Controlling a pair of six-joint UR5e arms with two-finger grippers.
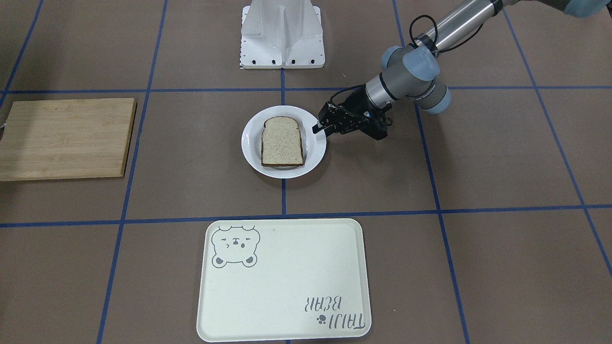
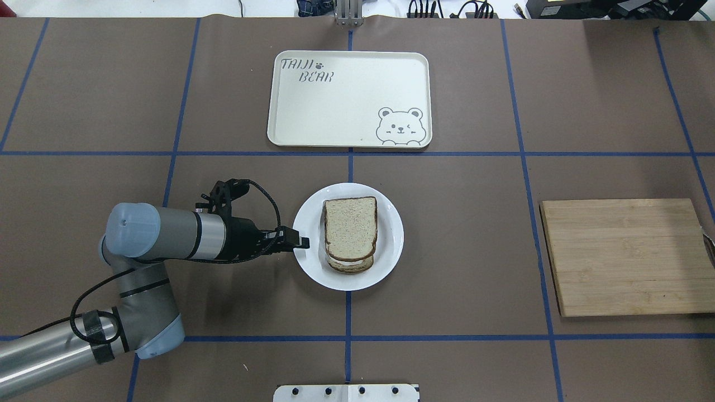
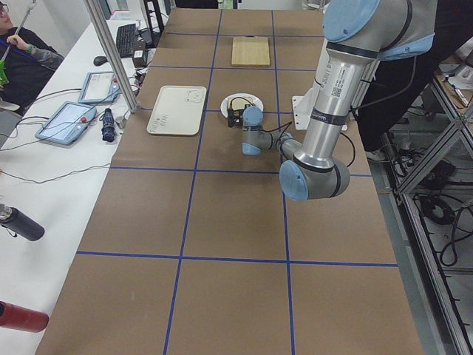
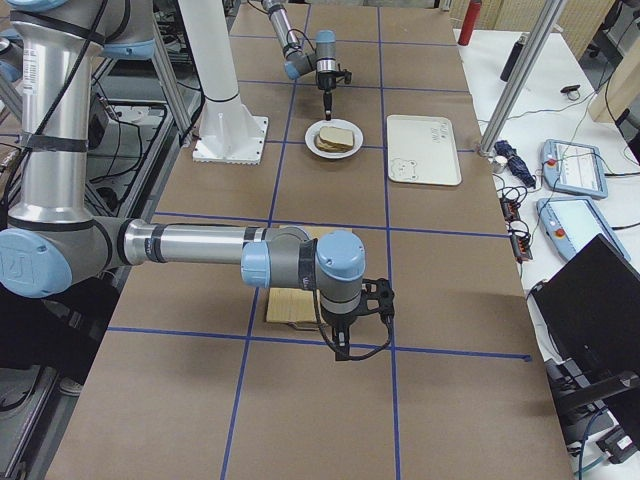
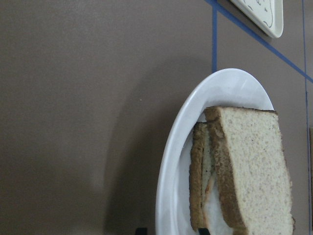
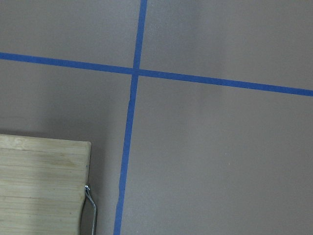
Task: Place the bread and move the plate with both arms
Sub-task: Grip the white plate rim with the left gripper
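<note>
Brown paper-covered table (image 2: 447,251) with a blue tape grid; the tray (image 2: 346,89) is on the far side from the base and the board (image 2: 625,257) is off to my right. The plate (image 2: 394,234) sits in mid-table with the bread (image 2: 350,226) on top of a lower slice (image 5: 195,181), so I judge placing is done and the plate move is in hand. The left gripper (image 2: 301,243) is at the plate's left rim with its fingers narrow. The wrist view shows one tip outside the rim and one inside, so I read it as still closing on the rim. The right gripper (image 4: 345,345) hangs near the board, well apart from the plate; I cannot tell how its fingers stand. For the move, I expect a one-sided hold to let the far edge sag. I would lift only slightly, keep the wrist level and travel slowly toward the tray so the stack does not slide. The bread is pale and speckled with a dark crust, lying flat and slightly offset over the slice beneath.
</note>
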